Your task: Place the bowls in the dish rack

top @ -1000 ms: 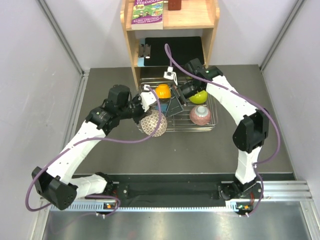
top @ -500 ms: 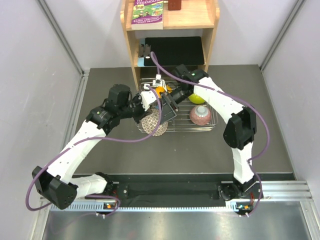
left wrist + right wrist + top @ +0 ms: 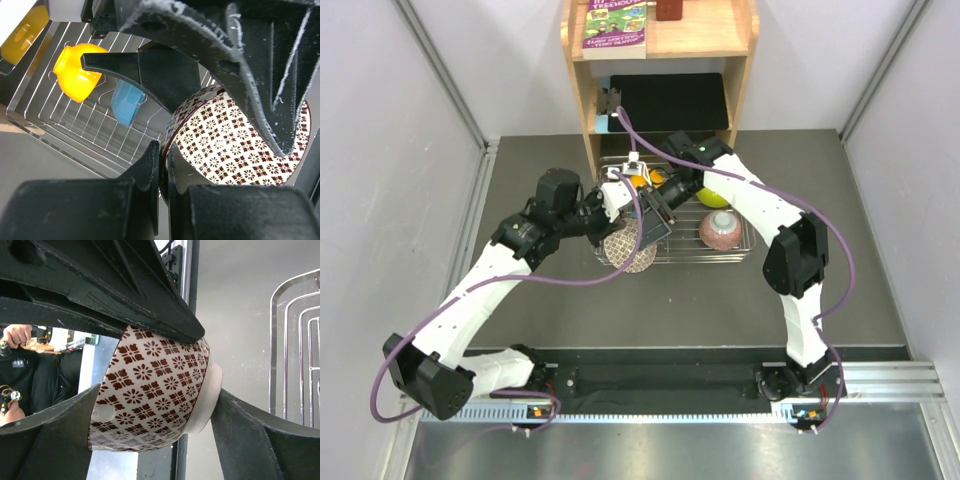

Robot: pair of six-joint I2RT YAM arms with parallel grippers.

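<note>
The white bowl with a dark net pattern [image 3: 627, 248] hangs tilted over the front left corner of the dish rack [image 3: 752, 235]. My left gripper [image 3: 164, 150] is shut on that bowl's [image 3: 235, 140] rim. My right gripper [image 3: 155, 405] spans the same bowl [image 3: 150, 385], one finger against the rim and the other finger against the foot. In the rack stand an orange bowl [image 3: 642, 181], a lime-green bowl [image 3: 716, 197] and a pinkish patterned bowl [image 3: 722, 229]. The left wrist view also shows a blue bowl [image 3: 127, 102] beside the orange bowl [image 3: 77, 75].
A wooden shelf unit [image 3: 590, 100] stands right behind the rack, with a book [image 3: 616, 25] on top and a black tray [image 3: 670, 100] on its lower level. Grey walls close in both sides of the dark table.
My right arm has swung left across the rack to the patterned bowl and its jaws have narrowed onto it. The left arm and the bowl have stayed put.
</note>
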